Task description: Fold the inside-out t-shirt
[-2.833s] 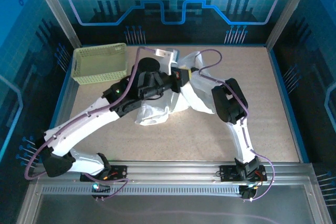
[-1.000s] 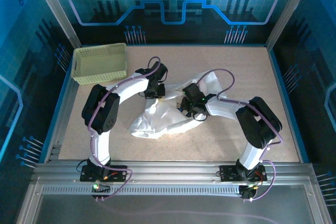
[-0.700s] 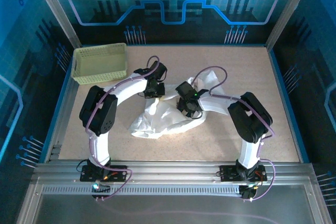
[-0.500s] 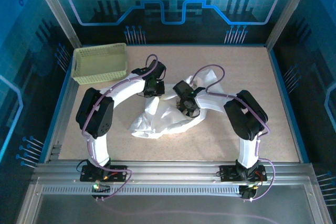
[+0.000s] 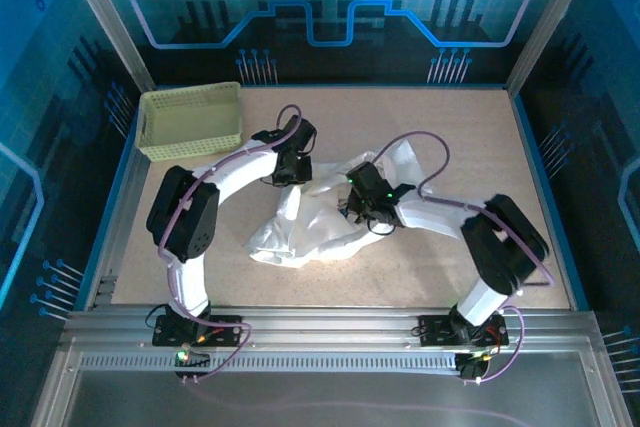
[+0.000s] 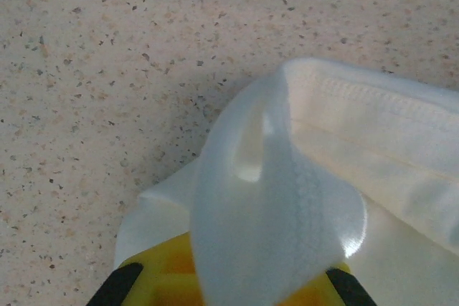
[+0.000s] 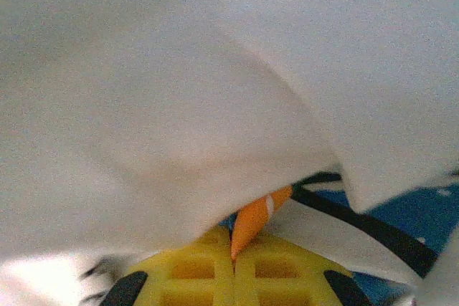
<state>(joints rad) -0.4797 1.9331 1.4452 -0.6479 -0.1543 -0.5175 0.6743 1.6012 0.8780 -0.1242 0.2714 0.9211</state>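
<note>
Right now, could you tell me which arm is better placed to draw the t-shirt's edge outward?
Probably the left: the left gripper pinches the t-shirt's stitched hem beside bare table, while the right gripper is buried mid-cloth.

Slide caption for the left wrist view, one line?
Left pincer shut on a hemmed edge of the white t-shirt, cloth draping over its yellow fingers, speckled table beyond.

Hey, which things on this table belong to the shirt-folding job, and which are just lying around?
Job: t-shirt; left gripper, shut on it; right gripper, shut on it.
Lying about: yellow-green lattice basket, far left corner.
</note>
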